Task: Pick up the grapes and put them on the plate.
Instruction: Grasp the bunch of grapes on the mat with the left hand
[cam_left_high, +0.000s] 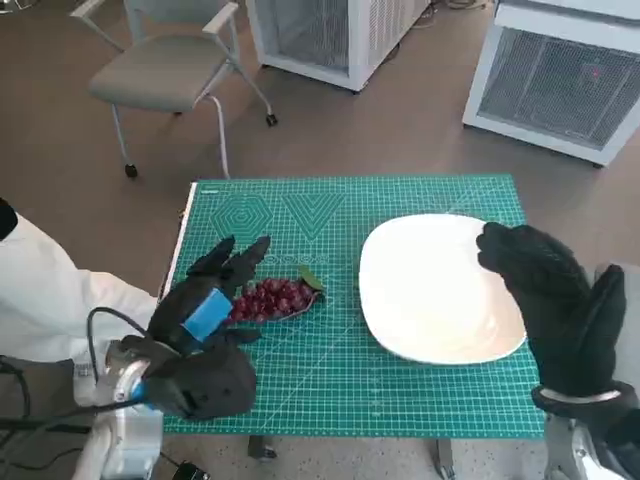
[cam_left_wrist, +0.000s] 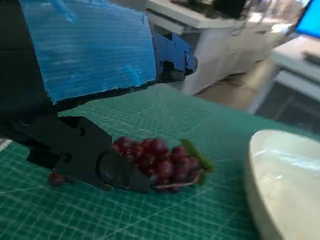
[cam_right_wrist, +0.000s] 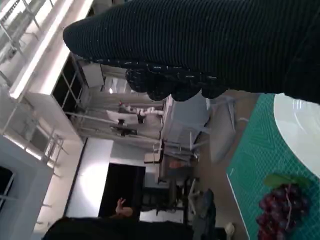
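Note:
A bunch of dark red grapes (cam_left_high: 272, 298) with a green leaf lies on the green cutting mat (cam_left_high: 340, 390), left of the white plate (cam_left_high: 430, 290). My left hand (cam_left_high: 205, 315) hovers over the left end of the bunch, fingers spread, holding nothing. The left wrist view shows black fingers (cam_left_wrist: 90, 160) in front of the grapes (cam_left_wrist: 162, 162), well above them and not touching. My right hand (cam_left_high: 560, 305) is raised over the plate's right edge, fingers apart and empty. The right wrist view shows the grapes (cam_right_wrist: 280, 210), the plate's rim (cam_right_wrist: 300, 130) and the glove (cam_right_wrist: 210, 45).
The mat covers a small table. A grey chair (cam_left_high: 165, 70) stands on the floor beyond the far left corner. White cabinets (cam_left_high: 560, 80) stand at the back. A person's hand (cam_right_wrist: 120, 204) shows far off in the right wrist view.

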